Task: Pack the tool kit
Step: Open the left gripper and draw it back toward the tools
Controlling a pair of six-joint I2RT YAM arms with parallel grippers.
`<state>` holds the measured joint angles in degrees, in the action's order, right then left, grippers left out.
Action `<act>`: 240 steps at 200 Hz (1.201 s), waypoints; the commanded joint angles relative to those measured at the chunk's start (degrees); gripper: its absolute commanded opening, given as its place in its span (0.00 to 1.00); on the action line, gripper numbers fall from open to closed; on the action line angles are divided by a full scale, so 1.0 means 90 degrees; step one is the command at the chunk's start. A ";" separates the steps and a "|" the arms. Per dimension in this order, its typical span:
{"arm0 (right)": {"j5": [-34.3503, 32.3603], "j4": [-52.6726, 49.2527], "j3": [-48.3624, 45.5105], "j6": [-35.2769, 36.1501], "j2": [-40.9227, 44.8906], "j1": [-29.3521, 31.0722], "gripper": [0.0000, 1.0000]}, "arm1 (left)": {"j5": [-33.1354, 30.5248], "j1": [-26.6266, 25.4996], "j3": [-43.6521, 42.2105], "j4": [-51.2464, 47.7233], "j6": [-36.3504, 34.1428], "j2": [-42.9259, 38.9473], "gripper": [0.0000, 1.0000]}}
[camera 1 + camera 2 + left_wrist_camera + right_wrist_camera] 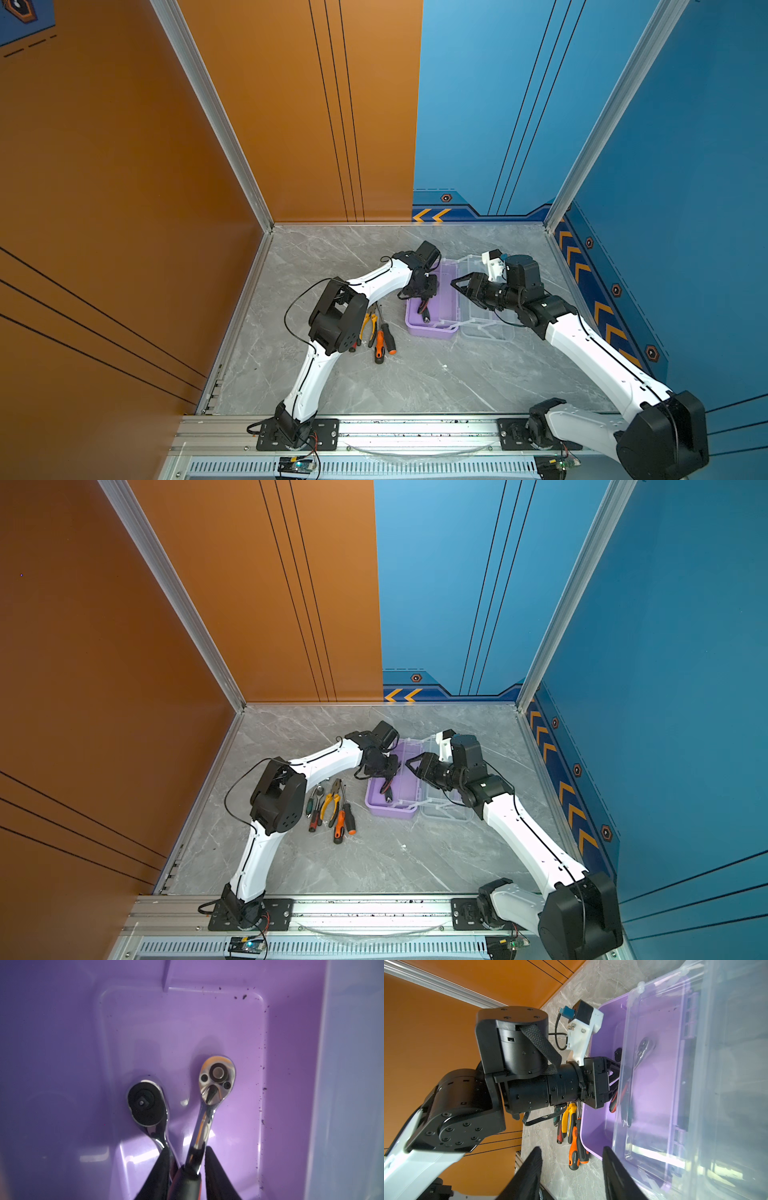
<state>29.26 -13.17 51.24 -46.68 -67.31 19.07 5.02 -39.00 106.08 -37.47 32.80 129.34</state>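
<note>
My left gripper (187,1150) deep in lilac case (428,332), jaws barely parted astride ratchet wrench (217,1076) lying flat on its floor, can't tell if I'm pinching | right gripper (572,1149) spread, empty, beside clear lid (484,328), likely guarding it open | pliers (330,804), screwdrivers (339,829) loose left of case.

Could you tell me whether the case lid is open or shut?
Open: the lid lies swung out beside the case, leaving its inside uncovered.

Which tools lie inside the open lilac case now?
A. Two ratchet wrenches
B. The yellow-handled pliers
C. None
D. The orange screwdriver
A: the left wrist view shows one ratchet wrench and a second ratchet wrench on the floor of the lilac case; the pliers and the orange screwdriver lie on the table.
</note>
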 commanded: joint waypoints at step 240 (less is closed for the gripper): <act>-0.3251 -0.1977 0.1840 0.1633 -0.1522 0.2305 0.53 | -0.1168 0.1318 -0.4928 0.0124 0.0108 -0.5454 0.36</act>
<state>2.28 -29.19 65.32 -33.80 -78.08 39.13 -1.52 -30.00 67.37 -36.34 32.29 85.30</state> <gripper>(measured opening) 0.527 0.358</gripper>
